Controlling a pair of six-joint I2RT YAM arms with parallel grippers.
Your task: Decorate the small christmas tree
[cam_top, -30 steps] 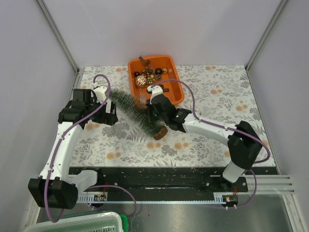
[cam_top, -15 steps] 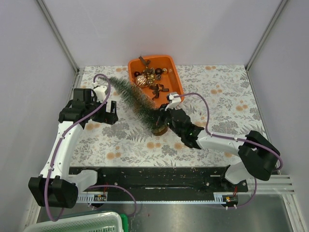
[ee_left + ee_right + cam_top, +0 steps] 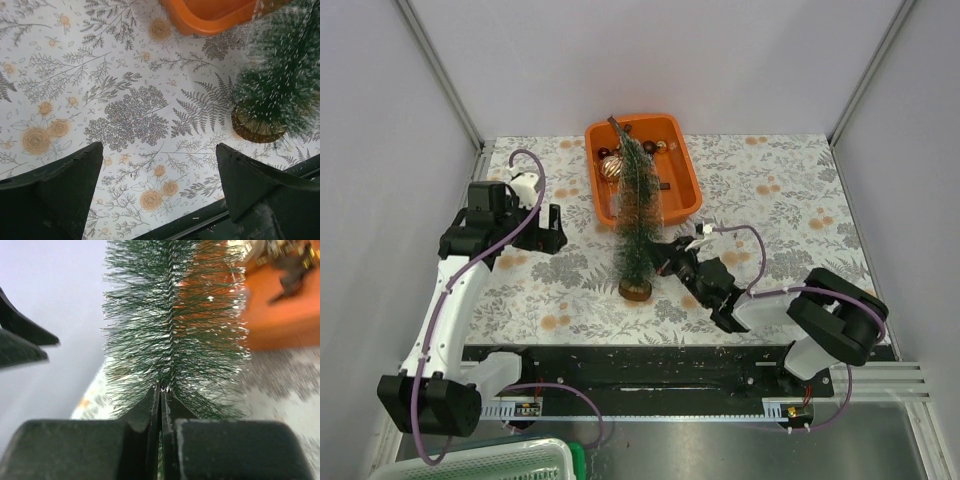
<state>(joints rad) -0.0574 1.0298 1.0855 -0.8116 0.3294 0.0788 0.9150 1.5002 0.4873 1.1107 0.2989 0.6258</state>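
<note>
The small christmas tree stands upright just at 6 o'clock of the orange tray. The right gripper pinches its lower stem from 3 o'clock; the left gripper, spread wide, hovers at its 9 o'clock.

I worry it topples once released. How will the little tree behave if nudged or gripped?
Likely tip-prone: the small christmas tree is tall over a narrow wooden base. Probably light; thin bristles should flex under a push. The right gripper, shut on the wire stem, suggests that is the firm place to hold.
</note>
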